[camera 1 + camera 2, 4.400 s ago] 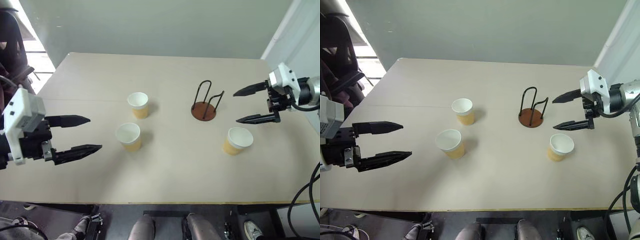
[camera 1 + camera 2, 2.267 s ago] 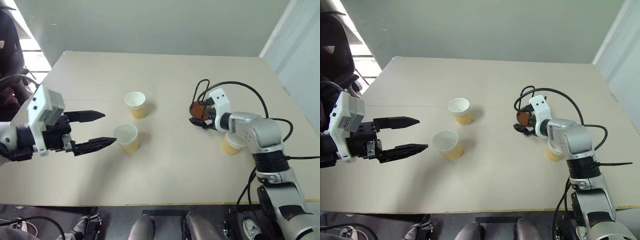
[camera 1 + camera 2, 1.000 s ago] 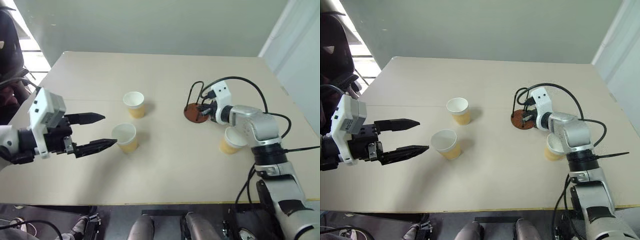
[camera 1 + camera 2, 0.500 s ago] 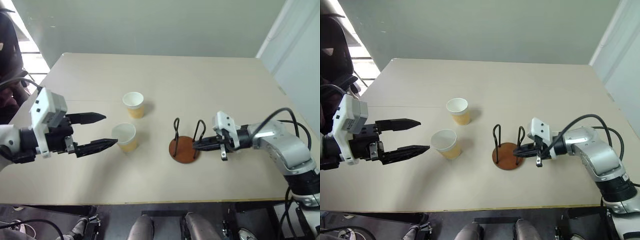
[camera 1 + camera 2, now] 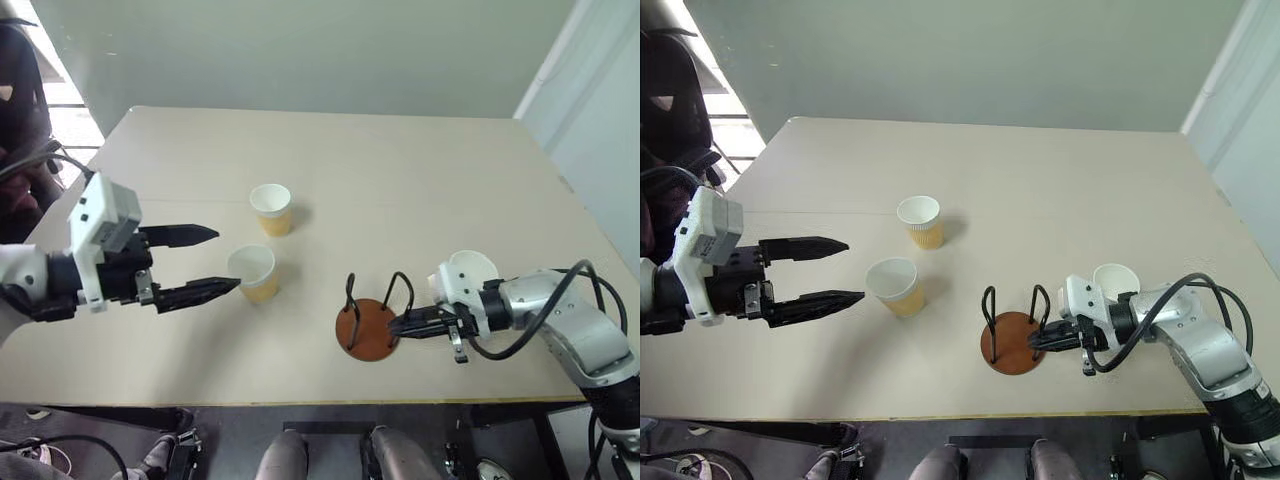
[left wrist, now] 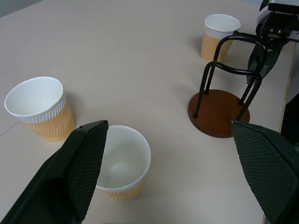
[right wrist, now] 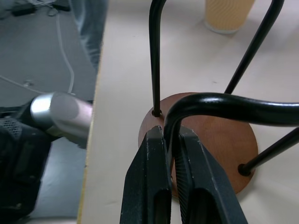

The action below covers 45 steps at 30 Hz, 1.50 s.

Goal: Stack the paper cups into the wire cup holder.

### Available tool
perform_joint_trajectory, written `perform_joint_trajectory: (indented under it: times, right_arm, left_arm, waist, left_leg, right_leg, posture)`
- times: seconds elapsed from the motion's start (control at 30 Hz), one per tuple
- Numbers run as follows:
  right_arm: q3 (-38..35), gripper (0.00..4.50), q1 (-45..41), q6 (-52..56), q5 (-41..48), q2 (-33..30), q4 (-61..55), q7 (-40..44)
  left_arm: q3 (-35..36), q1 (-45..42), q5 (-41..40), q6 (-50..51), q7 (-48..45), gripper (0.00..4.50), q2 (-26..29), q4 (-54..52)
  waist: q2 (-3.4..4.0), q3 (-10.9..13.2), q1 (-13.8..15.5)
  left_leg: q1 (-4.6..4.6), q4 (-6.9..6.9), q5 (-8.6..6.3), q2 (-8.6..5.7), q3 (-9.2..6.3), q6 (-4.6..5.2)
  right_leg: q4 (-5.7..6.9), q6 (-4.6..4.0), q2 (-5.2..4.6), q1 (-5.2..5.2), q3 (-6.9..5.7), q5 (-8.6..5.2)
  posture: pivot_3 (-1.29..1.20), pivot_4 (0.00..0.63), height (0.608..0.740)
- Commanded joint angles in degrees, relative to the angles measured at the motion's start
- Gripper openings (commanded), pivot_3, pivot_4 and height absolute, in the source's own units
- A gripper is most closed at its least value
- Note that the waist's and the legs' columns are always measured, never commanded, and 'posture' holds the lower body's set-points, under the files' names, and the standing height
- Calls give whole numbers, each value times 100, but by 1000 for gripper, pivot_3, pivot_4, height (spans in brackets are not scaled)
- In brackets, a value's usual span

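Table point(image 5: 420, 170) front edge: right tool point(image 5: 394, 325) clamps wire cup holder point(image 5: 368, 322).

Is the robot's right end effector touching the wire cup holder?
Touching. In the right wrist view, the right end effector pinches one black wire loop of the wire cup holder between its fingers.

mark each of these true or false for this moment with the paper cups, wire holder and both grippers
1. The right gripper is shut on a black wire loop of the rust-brown wire cup holder. True.
2. A tan ribbed paper cup already sits inside the holder. False: the holder is empty.
3. The left gripper is open, with the nearest paper cup just beyond its fingertips. True.
4. The left gripper holds a cup. False: it holds nothing.
5. Three cups stand upright on the beige table. True.
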Motion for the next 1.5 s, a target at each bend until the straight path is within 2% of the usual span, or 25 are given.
perform_joint_trajectory:
  times: [0.03, 0.23, 0.83, 0.93, 1.03, 1.27, 1.3, 1.5]
  right_arm:
    - [-49, 19, 191, 78, -39, -32, -216, -202]
    - [-51, 19, 508, -91, 93, -21, -407, -197]
    - [-177, 19, 702, -665, 162, -127, -328, 151]
    - [-110, 768, 647, -649, 84, -112, -288, 140]
    - [-30, 1748, 622, -640, -21, -65, -243, 66]
    - [-94, 4359, 651, -665, -33, -164, -241, 107]
    - [-142, 4473, 663, -693, -42, -230, -229, 143]
    - [-624, 4473, 609, -993, -129, -1049, 241, 551]
  left_arm:
    - [-3, -136, 61, -137, -43, 4500, 89, 38]
    - [-132, -231, 106, -201, -103, 4500, 126, 128]
    - [-237, -387, 197, -197, -173, 4500, 108, 200]
    - [-215, -364, 199, -192, -166, 4500, 100, 188]
    - [-195, -348, 197, -191, -163, 4500, 95, 181]
    - [-211, -363, 202, -209, -180, 4500, 94, 201]
    - [-219, -371, 205, -217, -186, 4500, 95, 209]
    - [-297, -458, 242, -292, -232, 4500, 109, 297]
  waist:
    - [0, 0, -3]
    - [-8, -5, 2]
    - [-15, -8, 3]
    - [-15, -8, 3]
    - [-15, -8, 2]
    - [-15, -8, 2]
    - [-15, -8, 3]
    - [-16, -6, 19]
  left_leg:
    - [4, 0, -1, 0, 0, 1]
    - [8, -1, -2, 0, 2, 4]
    - [7, -7, -3, -2, 6, 4]
    - [7, -10, -3, -2, 6, 4]
    - [7, -12, -3, -2, 6, 4]
    - [7, -18, -3, -2, 6, 4]
    - [7, -18, -3, -2, 6, 4]
    - [-1, -19, -3, -2, 5, 4]
  right_leg:
    - [0, -1, 0, 3, 0, -1]
    - [0, -41, 0, 8, 1, -18]
    - [-5, -45, 0, 8, 6, -21]
    - [-6, -45, 0, 8, 6, -21]
    - [-6, -43, 0, 6, 7, -20]
    - [-7, -40, 0, 5, 7, -18]
    - [-8, -41, 0, 5, 7, -18]
    - [-21, -43, 0, 5, 10, -20]
  posture:
    - [0, 150, 740]
    - [0, 150, 740]
    - [0, 150, 740]
    - [0, 150, 740]
    - [0, 150, 740]
    - [0, 150, 740]
    - [0, 150, 740]
    - [0, 150, 740]
